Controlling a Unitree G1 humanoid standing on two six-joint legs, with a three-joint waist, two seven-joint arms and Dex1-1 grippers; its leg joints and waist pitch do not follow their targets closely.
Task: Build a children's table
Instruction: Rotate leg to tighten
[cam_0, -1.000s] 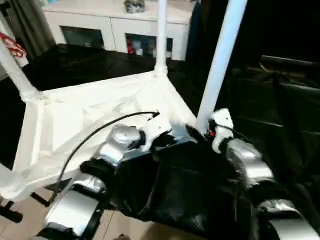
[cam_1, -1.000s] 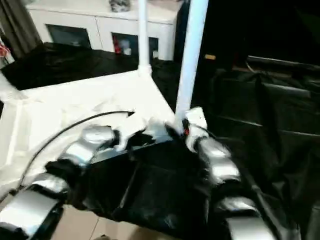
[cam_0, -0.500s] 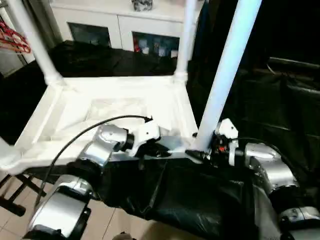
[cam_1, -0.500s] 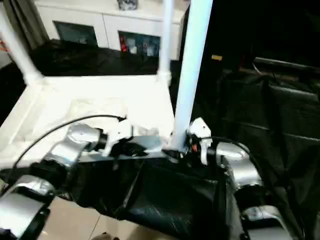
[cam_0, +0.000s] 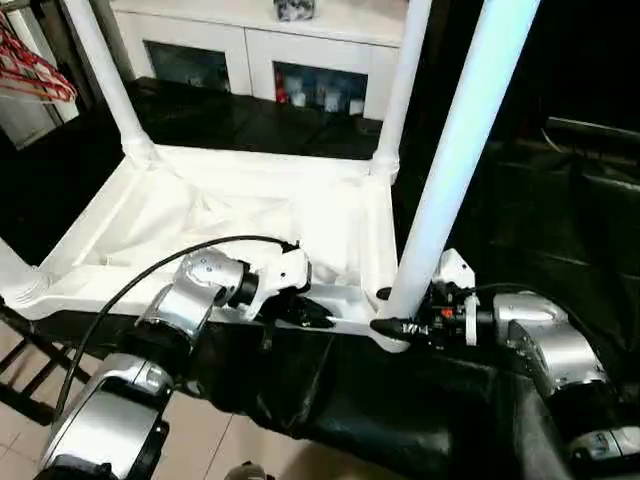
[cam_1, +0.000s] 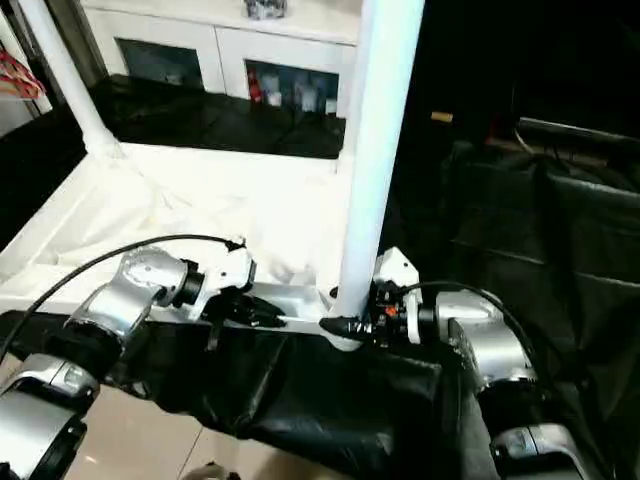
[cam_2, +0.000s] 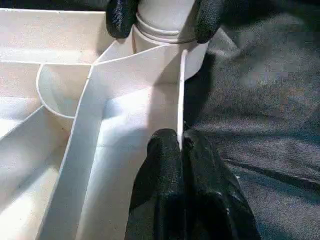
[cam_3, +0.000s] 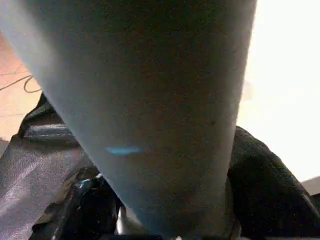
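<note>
The white children's table (cam_0: 230, 215) lies upside down on a black sheet with its legs pointing up. My left gripper (cam_0: 315, 315) is shut on the thin near rim wall (cam_2: 180, 100), one finger on each side of it. Close to its right stands the near-right leg (cam_0: 455, 150) in its corner socket. My right gripper (cam_0: 392, 325) is closed around that leg's base, and its fingers (cam_2: 121, 17) press on both sides of the leg's collar (cam_2: 165, 20). Two far legs (cam_0: 405, 80) (cam_0: 100, 70) stand upright at the back corners.
A white cabinet with glass doors (cam_0: 300, 50) stands behind. Black sheeting (cam_0: 400, 400) covers the work surface and the area to the right. A red hanger (cam_0: 35, 75) hangs at far left, above a black stand (cam_0: 25, 370) on the tiled floor (cam_0: 230, 440).
The camera has swung, so the whole picture has shifted. My right gripper's fingers have closed in around the near-right leg's base. My left gripper keeps its hold on the rim.
</note>
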